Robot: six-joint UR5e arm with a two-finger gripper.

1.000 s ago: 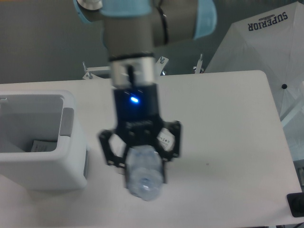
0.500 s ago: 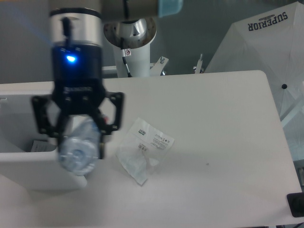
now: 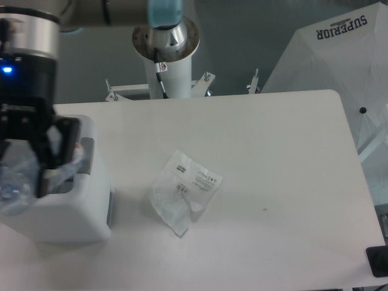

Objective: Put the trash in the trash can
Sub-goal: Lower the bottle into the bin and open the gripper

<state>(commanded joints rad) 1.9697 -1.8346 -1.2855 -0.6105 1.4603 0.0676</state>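
**Bottle held over the bin, bag lying out on the counter**

The white counter (image 3: pixel 273 151) fills most of what I can see, and I take the trash can (image 3: pixel 73 206) as my landmark: a white boxy bin with rounded corners and a grey side panel, sitting at the counter's left edge. Behind the counter, up and to the right of the trash can, stands the arm's white mounting post (image 3: pixel 167 73) with a metal flange at its top. Far to the right of the trash can, past the counter's corner, is a white umbrella-like canopy (image 3: pixel 339 66) printed with the word SUPERIOR.

Directly above the trash can's opening hangs the black gripper (image 3: pixel 24 173), a blue light glowing on its body. Its fingers are pinching the clear plastic water bottle (image 3: pixel 15 179), which shows as a blurred, translucent shape at the far left, over the trash can's left part. I cannot make out its cap or label from here.

To the right of the trash can, well apart from it, the wrinkly clear plastic bag (image 3: pixel 182 194) lies flat on the counter, its white printed label facing up. Nothing touches it.
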